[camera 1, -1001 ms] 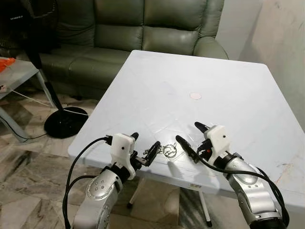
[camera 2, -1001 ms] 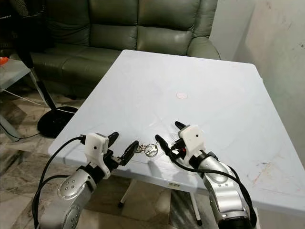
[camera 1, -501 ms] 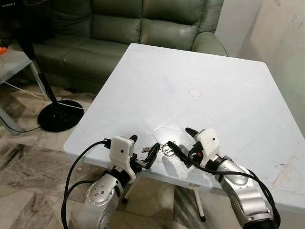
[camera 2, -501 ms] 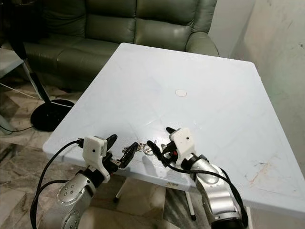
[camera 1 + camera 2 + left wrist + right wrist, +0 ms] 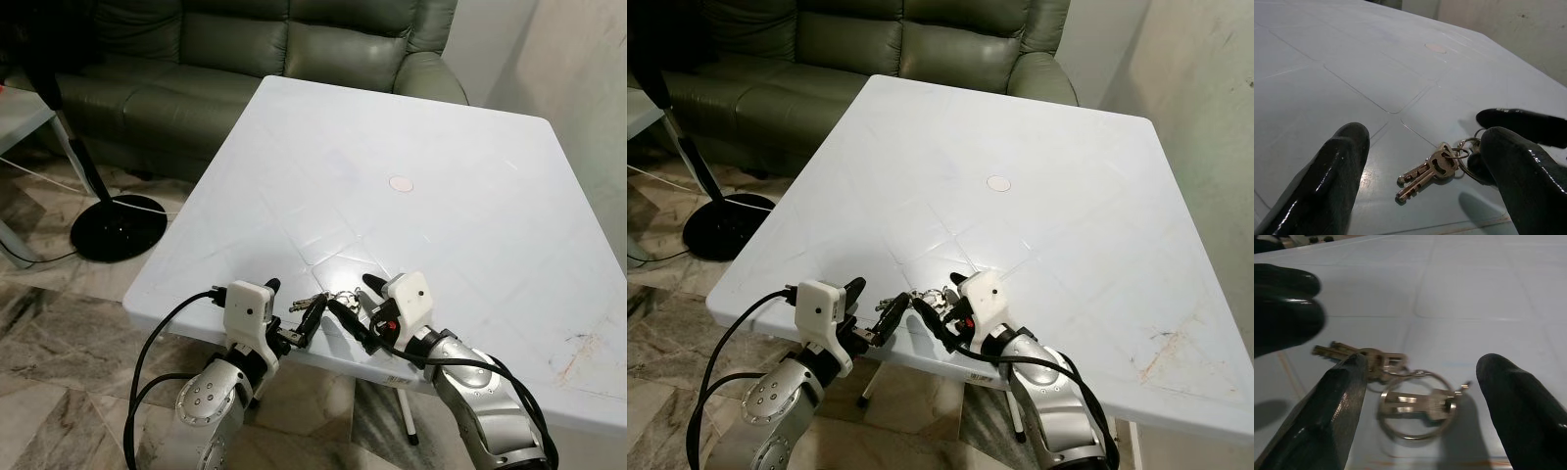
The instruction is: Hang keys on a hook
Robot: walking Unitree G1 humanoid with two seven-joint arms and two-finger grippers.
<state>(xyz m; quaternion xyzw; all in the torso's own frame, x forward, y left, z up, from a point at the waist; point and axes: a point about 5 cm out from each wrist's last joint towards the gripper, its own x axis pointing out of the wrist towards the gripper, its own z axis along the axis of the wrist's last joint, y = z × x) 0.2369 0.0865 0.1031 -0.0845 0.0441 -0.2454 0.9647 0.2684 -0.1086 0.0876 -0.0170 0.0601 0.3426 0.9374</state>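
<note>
The right claw (image 5: 352, 305) sits low over the near edge of the white surface (image 5: 460, 196), its two black fingers spread wide with nothing clamped between them. In the right wrist view the keys (image 5: 1400, 391) lie flat between those fingers: a large ring with a key across it, linked to two more keys that point away toward the other claw. One right finger (image 5: 1327, 421) looks to be just beside the ring, though whether it touches cannot be told.

The left claw (image 5: 292, 315) faces the right one from the robot's left side, at the same near edge, fingers also parted and gripping nothing. In the left wrist view the bunch of keys (image 5: 1432, 169) rests on the surface ahead of it, the two small keys pointing toward this claw and the rings lying against the tip of the right claw's finger (image 5: 1523, 125) beyond.

In the head views the keys (image 5: 929, 297) lie between the two claws, close to the surface's near edge. Farther out, near the middle of the surface, is a small round pale disc (image 5: 401, 183). Beyond the far edge stands a green leather sofa (image 5: 255, 49), and on the tiled floor (image 5: 59, 333) to the robot's left is the round black base of a standing fan (image 5: 118, 225)
</note>
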